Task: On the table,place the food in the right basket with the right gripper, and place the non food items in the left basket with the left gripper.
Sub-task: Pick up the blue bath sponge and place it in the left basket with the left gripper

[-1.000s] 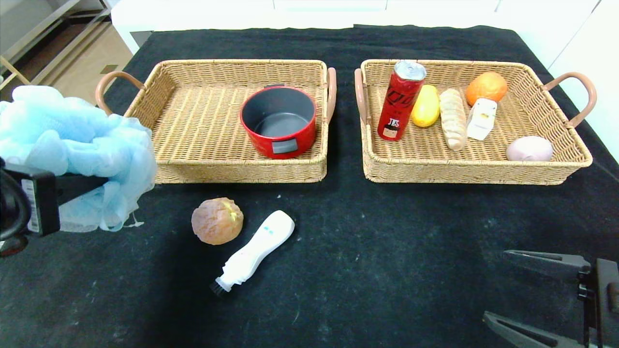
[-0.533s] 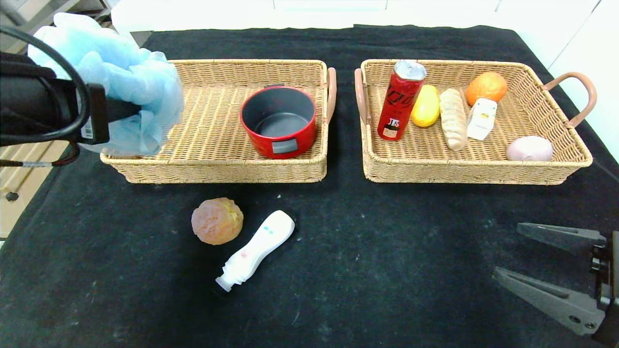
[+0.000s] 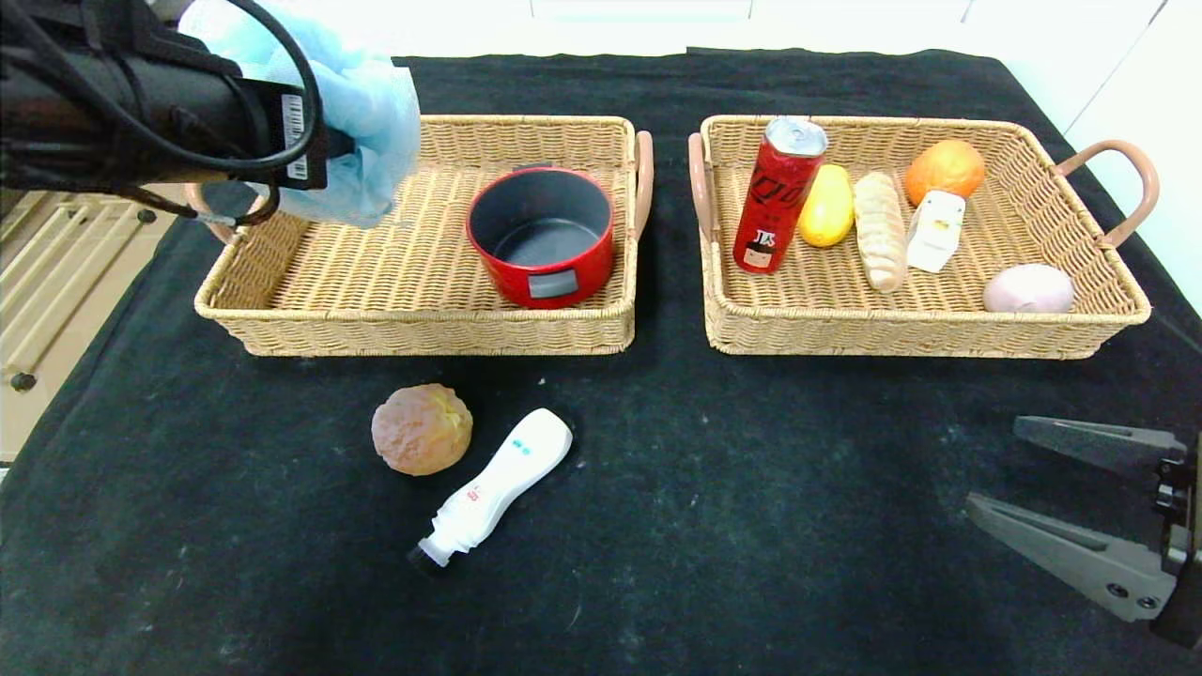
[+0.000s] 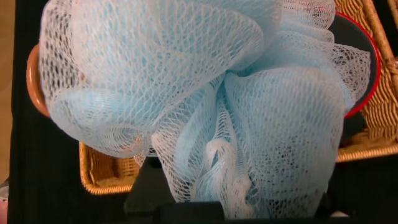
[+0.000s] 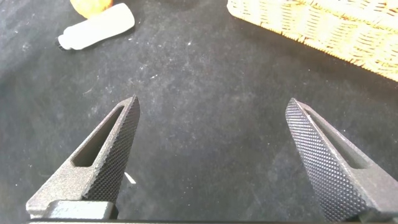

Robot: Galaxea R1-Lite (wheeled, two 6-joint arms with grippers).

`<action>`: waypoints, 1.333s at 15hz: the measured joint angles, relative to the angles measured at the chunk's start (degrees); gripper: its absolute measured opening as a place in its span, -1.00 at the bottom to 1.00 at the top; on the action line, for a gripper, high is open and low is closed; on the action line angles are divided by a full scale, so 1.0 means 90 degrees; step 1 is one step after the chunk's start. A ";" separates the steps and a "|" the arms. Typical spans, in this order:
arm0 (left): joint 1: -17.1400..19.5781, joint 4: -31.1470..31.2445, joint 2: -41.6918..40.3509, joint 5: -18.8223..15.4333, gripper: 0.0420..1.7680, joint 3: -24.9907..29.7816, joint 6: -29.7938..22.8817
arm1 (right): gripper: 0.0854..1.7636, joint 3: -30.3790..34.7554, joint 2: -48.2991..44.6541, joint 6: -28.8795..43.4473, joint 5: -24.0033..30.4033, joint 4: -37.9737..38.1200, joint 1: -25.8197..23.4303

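My left gripper (image 3: 349,148) is shut on a light blue mesh bath sponge (image 3: 362,99) and holds it in the air over the far left corner of the left basket (image 3: 413,327). In the left wrist view the bath sponge (image 4: 205,93) fills most of the frame and hides the fingers. A brown round bun (image 3: 422,429) and a white bottle lie side by side on the black table in front of the left basket. My right gripper (image 3: 995,464) stands open and empty near the front right of the table, with bare cloth between its fingers (image 5: 118,143).
A red pot (image 3: 542,246) sits in the left basket. The right basket (image 3: 901,333) holds a red can (image 3: 779,192), a yellow fruit (image 3: 826,207), a bread stick (image 3: 880,230), an orange (image 3: 945,169), a white carton (image 3: 935,230) and a pink egg-shaped item (image 3: 1028,288).
My left arm has carried the blue sponge from the table's left edge up and over to the left basket's far left corner. The right gripper has shifted slightly and stays open.
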 joint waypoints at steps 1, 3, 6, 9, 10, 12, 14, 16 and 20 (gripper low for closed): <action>0.0012 -0.0019 0.0223 0.0024 -0.35 -0.0233 0.0000 | 0.94 -0.0003 0.0000 0.0000 0.0000 0.0003 0.0000; 0.0024 -0.0080 0.0645 0.0051 -0.35 -0.0576 -0.0015 | 0.94 -0.0003 0.0001 -0.0003 -0.0003 0.0012 -0.0004; 0.0054 -0.0111 0.1078 0.0070 -0.35 -0.0803 -0.0054 | 0.94 -0.0003 0.0001 0.0000 0.0000 0.0019 -0.0003; 0.0131 -0.0111 0.1300 0.0163 -0.35 -0.0849 -0.0077 | 0.94 0.0003 0.0023 -0.0003 0.0000 0.0022 -0.0003; 0.0152 -0.0111 0.1338 0.0165 -0.35 -0.0849 -0.0080 | 0.94 0.0005 0.0041 0.0000 0.0000 0.0022 -0.0003; 0.0198 -0.0111 0.1387 0.0187 -0.23 -0.0849 -0.0083 | 0.94 0.0005 0.0065 -0.0003 -0.0003 0.0022 -0.0003; 0.0198 -0.0106 0.1402 0.0199 0.03 -0.0828 -0.0089 | 0.94 0.0008 0.0070 0.0009 0.0000 0.0018 -0.0003; 0.0207 -0.0102 0.1405 0.0214 0.24 -0.0814 -0.0092 | 0.94 0.0009 0.0072 0.0009 0.0000 0.0022 -0.0003; 0.0205 -0.0102 0.1375 0.0223 0.52 -0.0782 -0.0098 | 0.94 0.0015 0.0074 0.0005 -0.0003 0.0018 -0.0003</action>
